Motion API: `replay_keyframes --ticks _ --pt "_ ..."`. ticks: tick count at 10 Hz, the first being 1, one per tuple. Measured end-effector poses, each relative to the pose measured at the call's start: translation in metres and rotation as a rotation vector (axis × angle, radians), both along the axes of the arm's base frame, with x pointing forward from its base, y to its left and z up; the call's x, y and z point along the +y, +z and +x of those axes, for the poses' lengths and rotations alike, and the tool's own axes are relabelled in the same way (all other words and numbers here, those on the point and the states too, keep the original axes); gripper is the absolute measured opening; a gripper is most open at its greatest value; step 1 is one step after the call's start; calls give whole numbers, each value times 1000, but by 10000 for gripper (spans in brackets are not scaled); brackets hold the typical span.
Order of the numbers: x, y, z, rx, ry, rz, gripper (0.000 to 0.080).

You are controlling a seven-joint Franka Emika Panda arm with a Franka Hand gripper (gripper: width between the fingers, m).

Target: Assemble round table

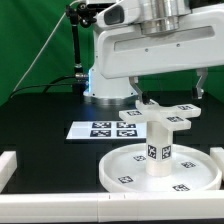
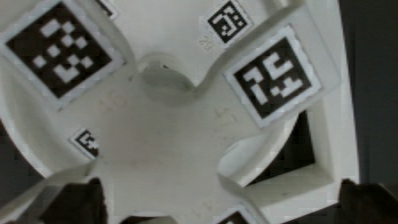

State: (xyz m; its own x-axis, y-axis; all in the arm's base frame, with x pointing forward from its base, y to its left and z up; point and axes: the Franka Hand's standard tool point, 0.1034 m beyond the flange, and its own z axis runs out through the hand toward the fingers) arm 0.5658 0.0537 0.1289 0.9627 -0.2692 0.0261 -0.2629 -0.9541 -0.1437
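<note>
Nearest the exterior camera: long white rail; just behind it, large white rimmed round plastic disc [image 1: 160, 170] flat on the black surface [image 1: 50, 105], short white cylinder leg [image 1: 160, 150] upright on its central hub, white cross-shaped plastic foot [image 1: 165, 117] on top of the leg, tags on all three. Parts look like light, stiff, smooth hard plastic, probably slippery; the stack would likely tip if nudged sideways. Best hold, I judge: pinch across one flat arm of the foot, or around the leg.

Gripper [image 1: 152, 100] hangs just above the foot, fingers spread wide, nothing between them. Wrist view shows the foot [image 2: 178, 120] close below, dark fingertips [image 2: 63, 200] either side, apparently not touching.

White rail [image 1: 10, 165] at the exterior view's left edge. Behind, the marker board [image 1: 103, 129] lies flat. Farther back: arm base, cable, green backdrop.
</note>
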Motion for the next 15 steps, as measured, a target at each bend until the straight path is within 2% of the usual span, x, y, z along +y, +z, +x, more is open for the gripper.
replay_keyframes --ticks 5,9,12,15 --pt "-6 0 0 -46 344 -25 649" --pt "-11 2 4 -59 869 -83 649" --pt "-16 2 5 -84 1042 -102 649" --pt "-18 -5 3 -78 1239 -122 649"
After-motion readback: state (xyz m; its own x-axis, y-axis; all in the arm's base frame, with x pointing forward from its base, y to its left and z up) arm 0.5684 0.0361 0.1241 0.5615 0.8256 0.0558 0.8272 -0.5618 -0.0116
